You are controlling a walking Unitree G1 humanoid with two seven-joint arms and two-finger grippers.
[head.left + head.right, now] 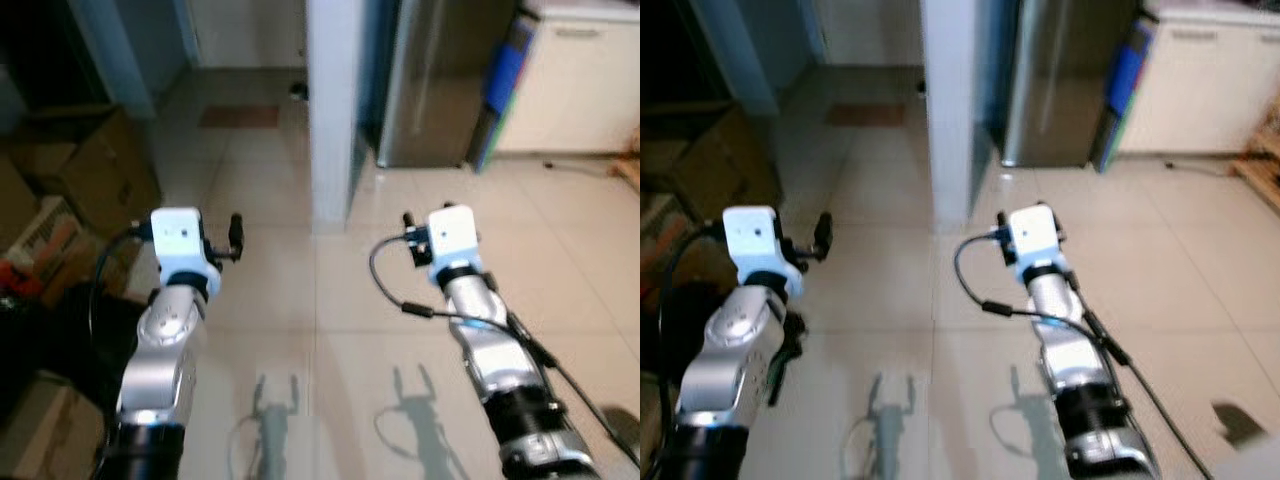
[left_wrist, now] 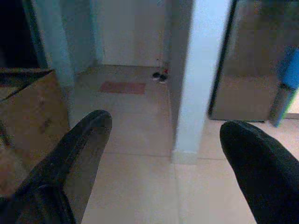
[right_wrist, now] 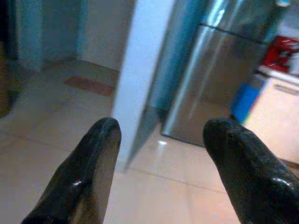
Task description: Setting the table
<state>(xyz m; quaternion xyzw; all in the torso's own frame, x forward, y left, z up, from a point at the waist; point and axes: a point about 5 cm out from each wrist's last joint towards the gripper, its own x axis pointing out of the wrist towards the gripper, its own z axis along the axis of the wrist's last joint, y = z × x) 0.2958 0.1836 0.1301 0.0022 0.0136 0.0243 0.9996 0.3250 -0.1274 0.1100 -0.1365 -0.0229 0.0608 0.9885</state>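
- Pale beige tiled floor [image 1: 300, 300] across the whole scene, glossy, carrying the shadows of both arms; no tabletop and no tableware to be made out anywhere, so the things for setting the table lie somewhere out of these pictures.
- Tall brushed-steel refrigerator [image 1: 440, 80] standing at the far edge of the floor, beside a white square pillar [image 1: 335, 110] and a cream cabinet [image 1: 580, 90].
- Brown cardboard boxes [image 1: 80, 180] stacked along the left edge of the floor.
- Two silver arms held forward and level above the floor, probably a carrying pose for walking rather than reaching.
- Left gripper [image 2: 163, 154] with black fingers spread wide, holding nothing.
- Right gripper [image 3: 161, 154] likewise spread apart and empty, pointed toward the pillar and refrigerator.
- Small pair of dark shoes [image 2: 160, 77] by the far wall.
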